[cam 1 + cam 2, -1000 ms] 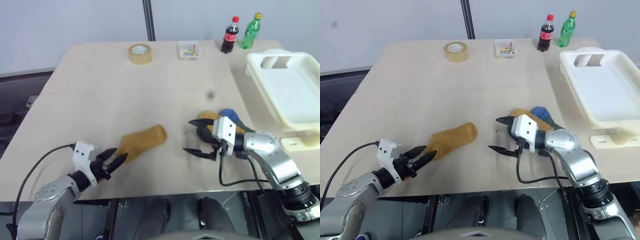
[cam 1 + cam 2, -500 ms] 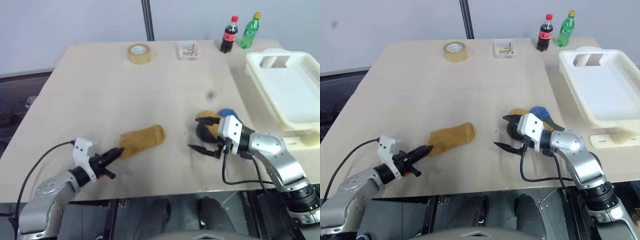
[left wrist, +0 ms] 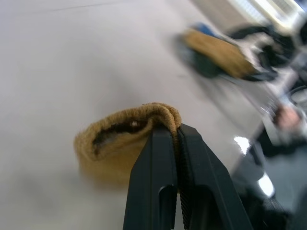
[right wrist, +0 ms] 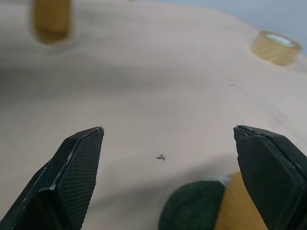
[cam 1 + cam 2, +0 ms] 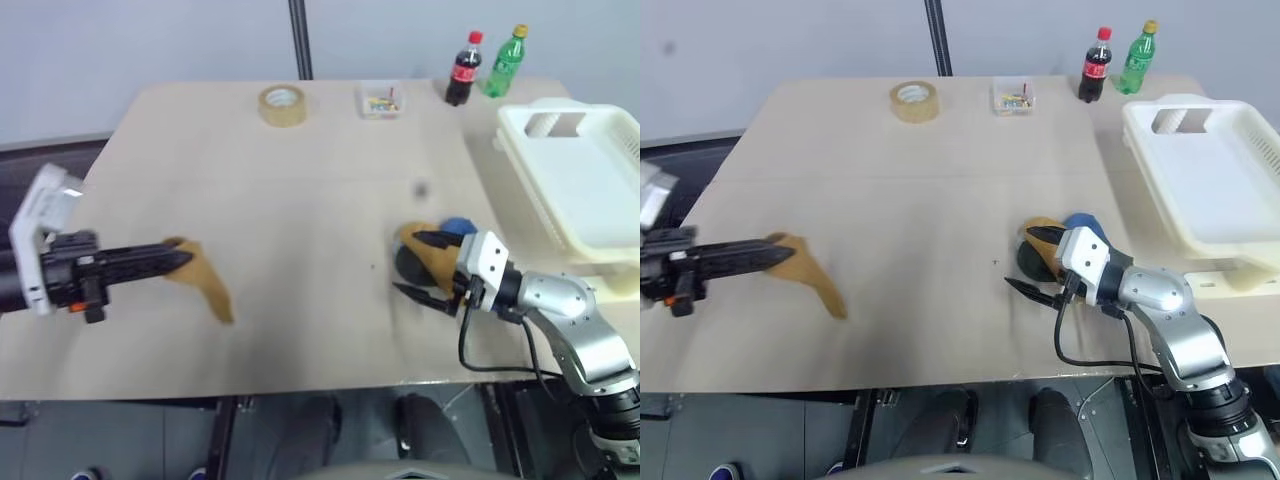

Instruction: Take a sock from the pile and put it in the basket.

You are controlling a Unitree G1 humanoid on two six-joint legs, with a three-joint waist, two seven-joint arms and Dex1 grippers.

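My left gripper (image 5: 183,259) is shut on the cuff of a mustard yellow sock (image 5: 207,282), which hangs off its tips above the left side of the table. The left wrist view shows the black fingers (image 3: 163,158) pinching the folded cuff of the sock (image 3: 115,143). The pile (image 5: 432,248) of mustard, blue and dark green socks lies right of the table's middle. My right gripper (image 5: 408,263) stands open right over the pile, nothing between its fingers, with the dark green sock (image 4: 192,207) close by. The white basket (image 5: 590,190) sits at the table's right edge.
At the table's far edge stand a tape roll (image 5: 282,105), a small clear box (image 5: 378,100), a cola bottle (image 5: 462,70) and a green bottle (image 5: 505,62). Bare tabletop (image 5: 300,200) lies between my two grippers.
My left gripper has shut on the mustard sock and lifted it up off the table, toward the left. My right gripper has shifted slightly right toward the pile, staying open.
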